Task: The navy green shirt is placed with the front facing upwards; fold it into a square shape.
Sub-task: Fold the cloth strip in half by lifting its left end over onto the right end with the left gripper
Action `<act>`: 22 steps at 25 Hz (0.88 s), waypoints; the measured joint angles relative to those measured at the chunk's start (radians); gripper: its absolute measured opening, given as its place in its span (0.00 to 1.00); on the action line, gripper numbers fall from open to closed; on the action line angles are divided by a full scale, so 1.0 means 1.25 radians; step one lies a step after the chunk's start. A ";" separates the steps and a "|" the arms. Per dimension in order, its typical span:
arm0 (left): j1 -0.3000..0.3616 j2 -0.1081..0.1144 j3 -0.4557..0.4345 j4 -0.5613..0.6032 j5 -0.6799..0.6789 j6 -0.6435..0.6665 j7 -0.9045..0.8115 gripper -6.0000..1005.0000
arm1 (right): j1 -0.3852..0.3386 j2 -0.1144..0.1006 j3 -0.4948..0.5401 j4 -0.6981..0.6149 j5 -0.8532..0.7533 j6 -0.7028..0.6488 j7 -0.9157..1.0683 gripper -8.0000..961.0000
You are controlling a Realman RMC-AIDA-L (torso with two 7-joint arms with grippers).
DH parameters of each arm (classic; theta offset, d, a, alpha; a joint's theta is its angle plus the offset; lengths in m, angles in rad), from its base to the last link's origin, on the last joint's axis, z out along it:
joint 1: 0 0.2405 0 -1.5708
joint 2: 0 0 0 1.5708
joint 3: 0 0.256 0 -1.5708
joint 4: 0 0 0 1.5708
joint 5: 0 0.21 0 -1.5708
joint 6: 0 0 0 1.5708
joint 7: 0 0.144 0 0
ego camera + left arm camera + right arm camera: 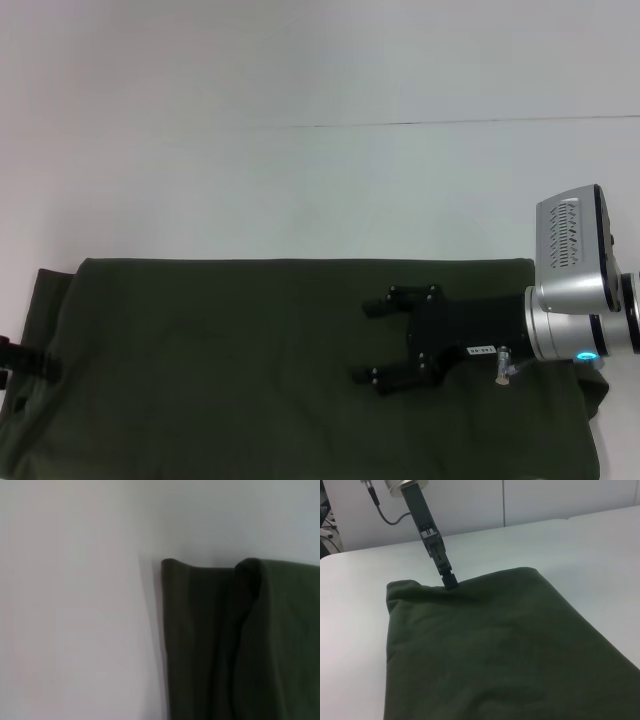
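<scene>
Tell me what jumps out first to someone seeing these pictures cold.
The large dark olive-green cotton shirt dominates, spread as a wide folded slab across the near part of the white table, no lettering showing. Above its right part hangs the right gripper, black, fingers spread open, on a silver wrist. At the shirt's far left edge the left gripper meets the fabric, its narrow black tip touching the cloth.
</scene>
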 joint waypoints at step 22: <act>-0.016 0.001 -0.009 -0.028 -0.010 0.023 -0.002 0.88 | 0.000 0.000 0.000 0.000 -0.001 0.007 0.000 0.96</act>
